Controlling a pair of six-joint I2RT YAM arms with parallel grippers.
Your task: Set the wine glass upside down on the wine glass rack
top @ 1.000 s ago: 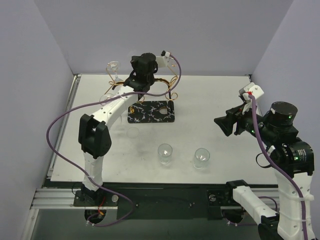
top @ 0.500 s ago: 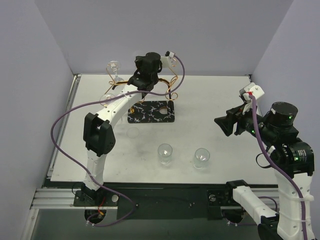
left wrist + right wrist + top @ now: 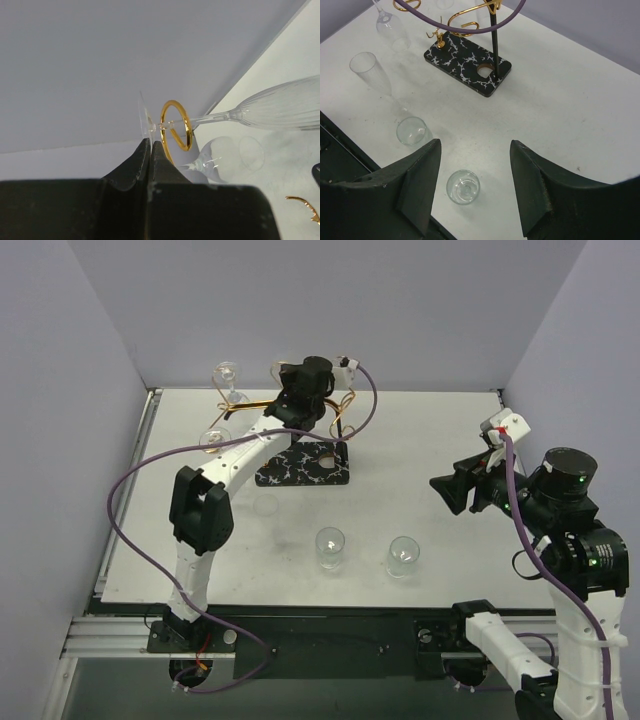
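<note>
Top view: the left gripper [image 3: 293, 378] hangs over the wine glass rack [image 3: 310, 468], which stands near the tabletop's [image 3: 430, 440] far edge, toward the left corner. The wine glass itself is hidden under the wrist. The right gripper [image 3: 443, 488] waits well apart, by the right edge.

Left wrist view: the jaws are pressed together. The wine glass [image 3: 280, 107] hangs upside down, its stem threaded through a gold loop [image 3: 175, 125] and its foot [image 3: 145, 120] touching the jaw tips. I cannot tell whether the foot is pinched. If it is, pulling away could drag the stem out of the loop or tip the rack. A swinging bowl could also knock the neighbouring glass [image 3: 220, 160].

Right wrist view: the jaws stand wide and empty above a standing flute [image 3: 411, 131] and a short glass [image 3: 462, 187] near the near edge. A careless sweep would topple them.
</note>
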